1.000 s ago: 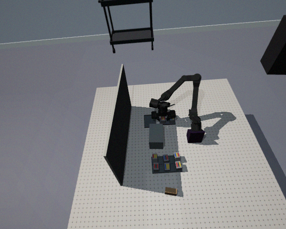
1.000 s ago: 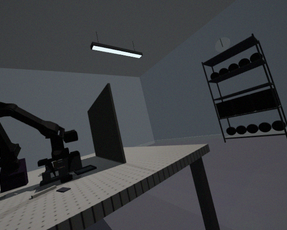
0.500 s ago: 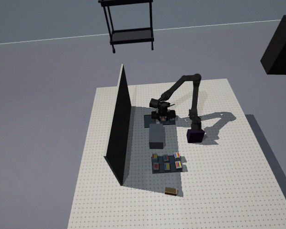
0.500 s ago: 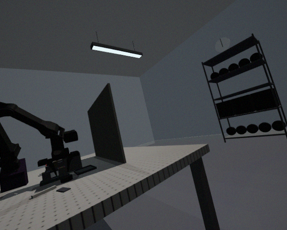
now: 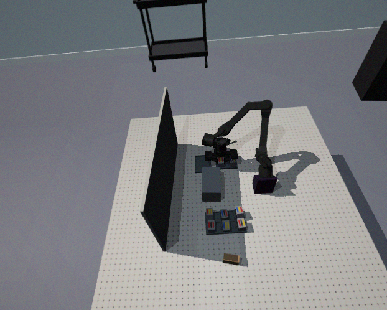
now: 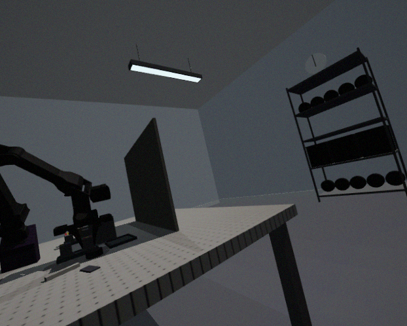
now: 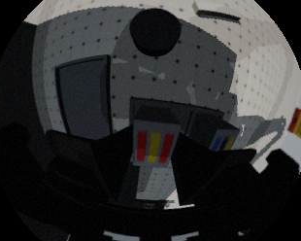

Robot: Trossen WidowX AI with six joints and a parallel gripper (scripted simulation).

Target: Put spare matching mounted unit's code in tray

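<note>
My gripper (image 5: 219, 155) (image 7: 152, 128) is low over a dark flat base (image 5: 200, 165) just behind the grey mounted unit (image 5: 211, 182). It is shut on a small spare (image 5: 221, 160) (image 7: 154, 147) whose label has red, yellow and red stripes. A second spare (image 5: 233, 161) (image 7: 221, 141) with blue and yellow stripes sits right beside it on the same base. In front of the unit, another dark base (image 5: 208, 232) holds several striped spares, such as one (image 5: 241, 223) at its right end. In the exterior view the gripper (image 6: 78, 241) is dim and its fingers are hard to make out.
A tall black panel (image 5: 162, 167) (image 6: 149, 179) stands upright left of the unit. The arm's purple base (image 5: 264, 184) is to the right. A small brown box (image 5: 231, 258) lies near the table's front. A shelf rack (image 6: 351, 129) stands off the table.
</note>
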